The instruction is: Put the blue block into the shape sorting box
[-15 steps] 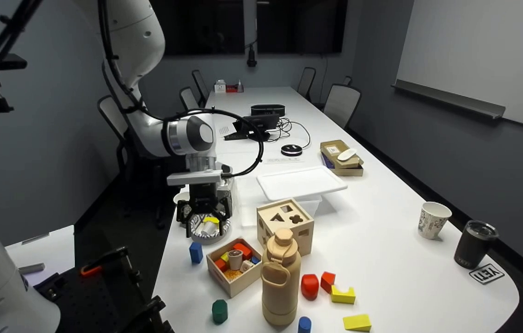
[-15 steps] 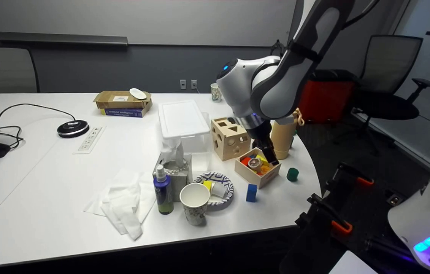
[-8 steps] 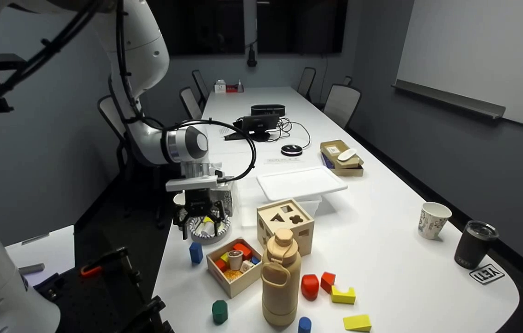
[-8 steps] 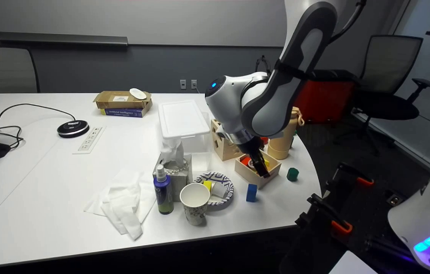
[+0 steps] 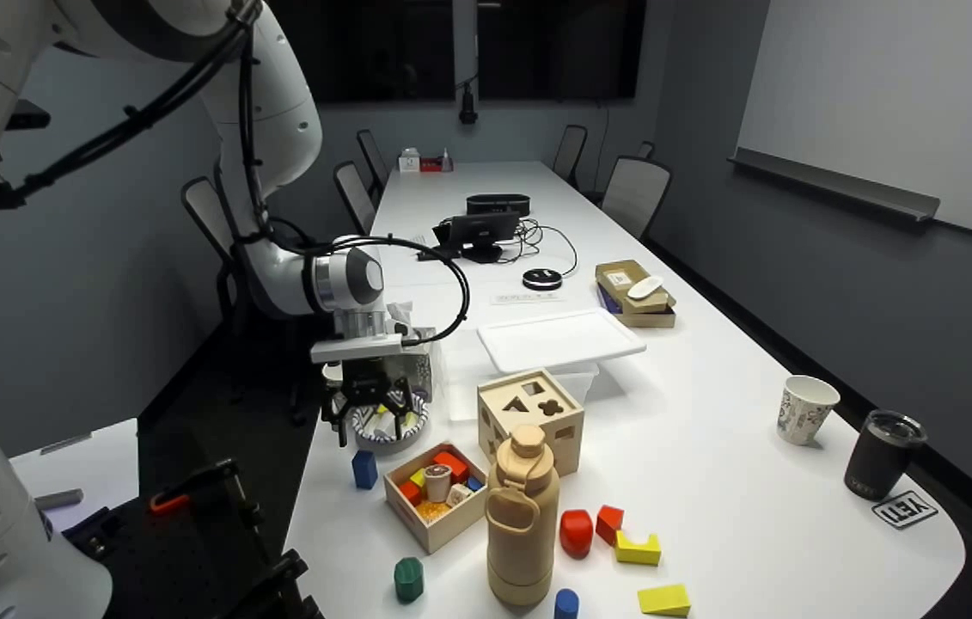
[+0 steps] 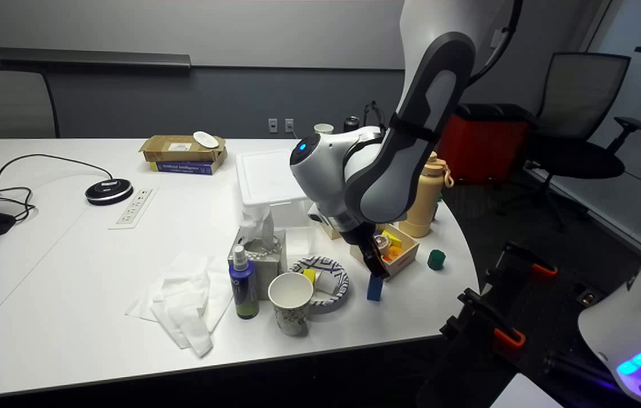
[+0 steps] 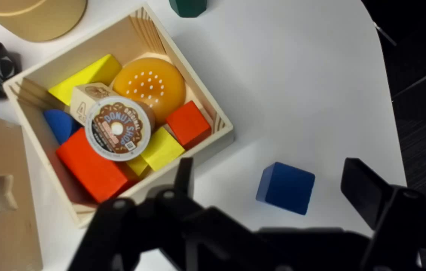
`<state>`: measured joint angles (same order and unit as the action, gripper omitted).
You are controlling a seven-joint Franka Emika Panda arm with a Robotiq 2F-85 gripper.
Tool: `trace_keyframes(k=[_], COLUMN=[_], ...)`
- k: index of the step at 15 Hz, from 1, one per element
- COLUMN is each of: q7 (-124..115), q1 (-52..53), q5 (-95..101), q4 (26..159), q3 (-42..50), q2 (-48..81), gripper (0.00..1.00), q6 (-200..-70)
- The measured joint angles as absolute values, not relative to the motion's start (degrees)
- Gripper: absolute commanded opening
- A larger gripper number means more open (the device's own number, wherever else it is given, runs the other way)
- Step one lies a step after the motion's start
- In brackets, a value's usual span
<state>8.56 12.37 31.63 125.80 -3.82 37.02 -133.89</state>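
The blue block (image 5: 364, 470) stands upright on the white table near its edge, beside the low wooden tray; it also shows in an exterior view (image 6: 374, 290) and in the wrist view (image 7: 290, 188). My gripper (image 5: 371, 430) is open and empty, pointing down above the block. In the wrist view the block lies between the two spread fingers (image 7: 271, 175), touching neither. The shape sorting box (image 5: 532, 414), light wood with cut-out holes, stands beyond the tray, partly behind the bottle. In an exterior view the arm hides most of it; the wrist view shows one side (image 7: 5, 229) with a star hole.
The low wooden tray (image 5: 419, 522) of coloured blocks and a coffee pod sits close beside the blue block. A tan bottle (image 5: 522, 533), green block (image 5: 408, 579) and blue cylinder (image 5: 565, 604) stand nearby. A patterned plate (image 6: 343, 277), paper cup (image 6: 291, 306) and tissue box (image 6: 266, 263) are close.
My gripper has moved from over the wooden tray to above the blue block, and lower, staying open. The blue block and other objects have not moved.
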Motion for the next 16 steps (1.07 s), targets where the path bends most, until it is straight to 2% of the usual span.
trace_keyframes(k=[16], q7=[1.75], q1=[13.15], q5=[22.89], q4=[125.06], q3=[-3.85], q2=[38.85], gripper=[1.00], q6=[-135.07])
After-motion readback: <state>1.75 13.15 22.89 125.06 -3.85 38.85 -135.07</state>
